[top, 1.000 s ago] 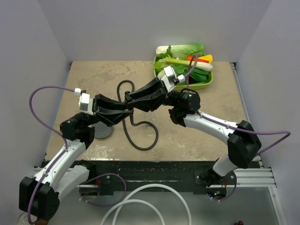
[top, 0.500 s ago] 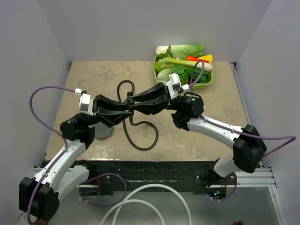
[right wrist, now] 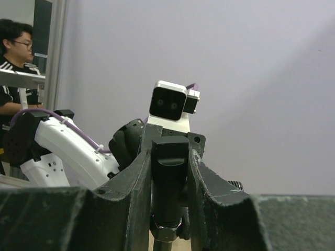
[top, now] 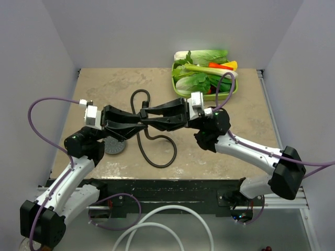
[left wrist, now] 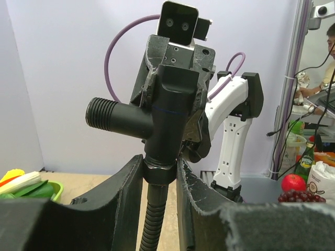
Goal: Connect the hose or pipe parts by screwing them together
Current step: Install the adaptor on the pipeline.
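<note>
The left pincer (left wrist: pixel 158 168) pinches the nut at the end of the black hose (left wrist: pixel 151 219), its two fingers pressed against either side. The T-shaped fitting (left wrist: pixel 167 104) stands upright directly on that nut. The right pincer (right wrist: pixel 169 158) reaches in from the opposite side and clamps the fitting's upper body. Both meet in the air above the middle of the worktop (top: pixel 104 89). Below the left arm the shower head (top: pixel 114 147) lies on the worktop, and the hose loops beside it. At the far right corner sits a green tray (top: pixel 234 90) of vegetables (top: pixel 201 55).
</note>
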Available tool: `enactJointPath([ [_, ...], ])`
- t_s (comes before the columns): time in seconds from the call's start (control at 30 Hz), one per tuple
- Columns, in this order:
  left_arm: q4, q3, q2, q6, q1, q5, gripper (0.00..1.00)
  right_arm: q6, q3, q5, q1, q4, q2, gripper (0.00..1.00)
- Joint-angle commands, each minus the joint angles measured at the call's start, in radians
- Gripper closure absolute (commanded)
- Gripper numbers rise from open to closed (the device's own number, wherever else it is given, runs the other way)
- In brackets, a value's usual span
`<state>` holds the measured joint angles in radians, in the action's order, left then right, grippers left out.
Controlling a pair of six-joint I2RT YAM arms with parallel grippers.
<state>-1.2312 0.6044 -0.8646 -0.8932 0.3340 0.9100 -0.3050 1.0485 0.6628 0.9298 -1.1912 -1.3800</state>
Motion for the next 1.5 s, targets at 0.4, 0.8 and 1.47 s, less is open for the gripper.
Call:
enactJointPath([
  [0.4, -0.037, 0.069, 0.019, 0.082, -0.015, -0.145, 1.0, 0.116, -0.073, -0.206, 0.073, 0.272, 0.064, 1.0],
  [0.8, 0.045, 0.072, 0.019, 0.138, -0.033, -0.227, 1.0, 0.331, -0.096, -0.58, 0.213, 0.461, 0.111, 1.0],
  [1.47, 0.119, 0.061, 0.03, 0.163, -0.052, -0.344, 1.0, 0.58, 0.033, -1.316, 0.514, 0.711, -0.007, 1.0],
])
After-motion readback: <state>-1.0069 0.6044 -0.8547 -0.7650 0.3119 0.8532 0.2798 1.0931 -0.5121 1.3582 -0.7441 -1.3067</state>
